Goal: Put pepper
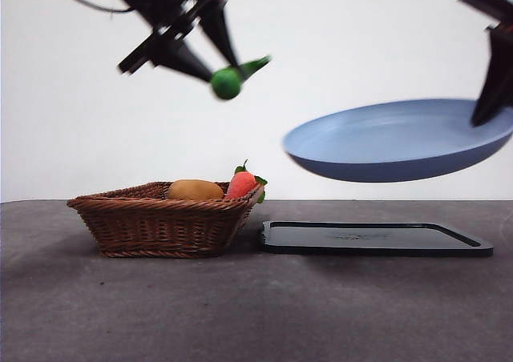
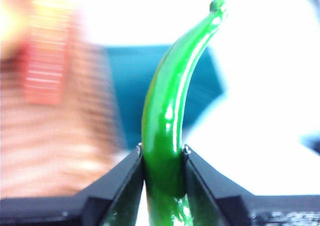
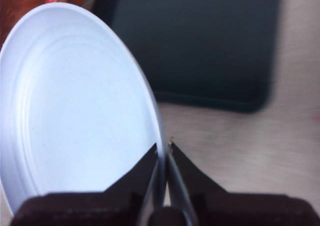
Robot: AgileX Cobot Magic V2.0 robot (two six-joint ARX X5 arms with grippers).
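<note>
– Arms first: where are they?

– Both are up in the air. The left hand [image 1: 210, 54] hangs tilted above the wicker basket [image 1: 164, 218], its two black jaws clamped on the pepper [image 1: 233, 77]. The right hand [image 3: 163, 151] comes in from high on the other side, jaws pinched together on the rim of a pale blue plate [image 1: 401, 140], which it holds tilted above a black tray [image 1: 373, 239] lying on the counter [image 1: 240, 314].

– And the pepper itself?

– Glossy bright green, long, slender, gently curved, tapering to a small knob at the tip. It sticks out beyond the left hand's jaws, clear of the basket below and just short of the plate's near edge.

– Anything in the basket?

– A tan potato [image 1: 195, 190] and an orange-red carrot [image 1: 241, 183] with green leaves, below the left hand.

– Any writing?

– Faint marks on the tray's surface, too small to read.
</note>
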